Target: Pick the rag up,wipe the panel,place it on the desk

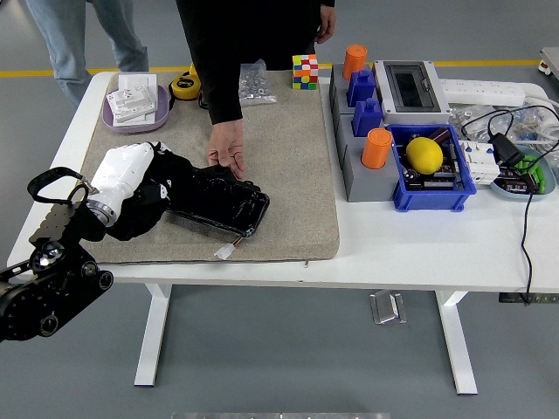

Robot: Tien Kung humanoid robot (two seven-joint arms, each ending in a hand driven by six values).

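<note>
One robot hand, the left hand, is moving left above the mat's left edge, fingers apparently closed on the dark rag, though they are hard to see. The black panel lies just right of it. A person's hand touches the panel's far edge. The mat's near right stretch is bare.

Left hand has a white shell, apparently dark fingers; black jointed arm with silver fittings.
</note>
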